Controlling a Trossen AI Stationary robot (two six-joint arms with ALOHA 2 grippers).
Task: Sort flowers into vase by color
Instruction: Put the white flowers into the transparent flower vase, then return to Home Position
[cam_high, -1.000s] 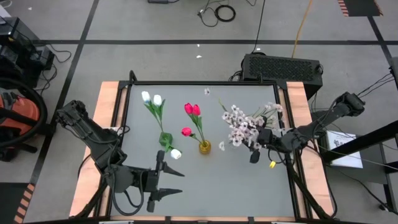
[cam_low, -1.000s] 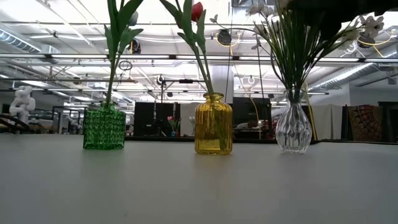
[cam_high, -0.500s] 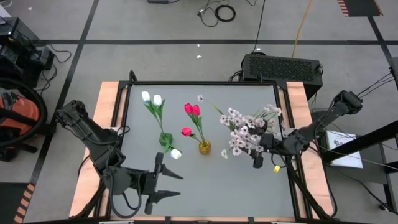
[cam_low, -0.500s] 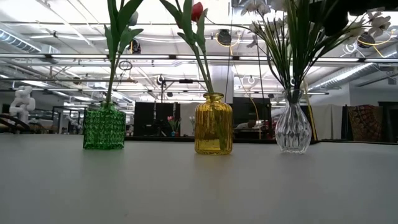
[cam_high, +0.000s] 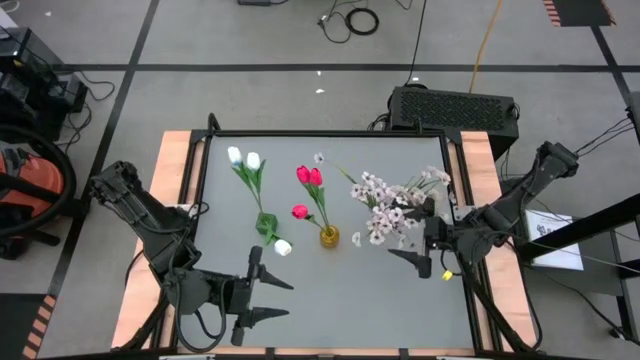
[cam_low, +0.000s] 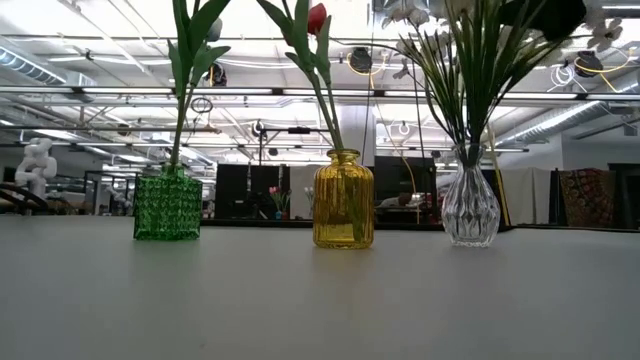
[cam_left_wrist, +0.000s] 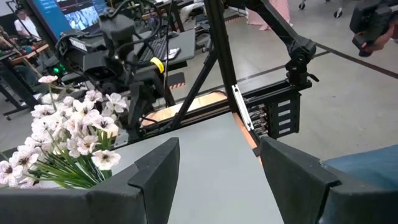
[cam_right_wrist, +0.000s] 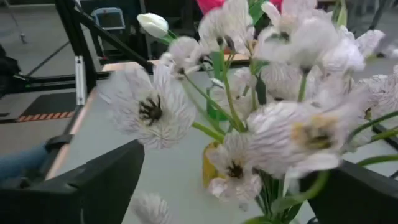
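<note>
On the grey tabletop (cam_high: 330, 290), which has a dark frame and wooden side rails, three vases stand in a loose row. Around the table it's a workshop floor with taped lines, coiled cables, a black box behind the far edge and a red vacuum off to the left. From table height you look into a big open hall with ceiling lights, trusses and dark partitions.

Flowers next. White tulips (cam_high: 243, 159) sit in the green vase (cam_low: 167, 204); from above their stems run from the vase toward the far edge, leaning left, with one white bloom hanging low by the vase. The pink-red tulips (cam_high: 309, 176) are in the yellow vase (cam_low: 343, 199), stems also slanting away toward the far side, one bloom drooping to the left. The spray of pale blossoms (cam_high: 390, 205) stands in the clear glass vase (cam_low: 471, 205), stems fanning up and outward, heads spread mostly toward the far-left of that vase in the overhead shot. From table level all the stems look roughly upright with a slight lean.

The right gripper (cam_high: 418, 258) is just beside the clear vase on its near-right side, jaws spread wide with nothing between them; its wrist camera looks straight into the blossoms. The left gripper (cam_high: 262, 297) waits near the front-left of the table, jaws apart and empty, well away from the vases.
</note>
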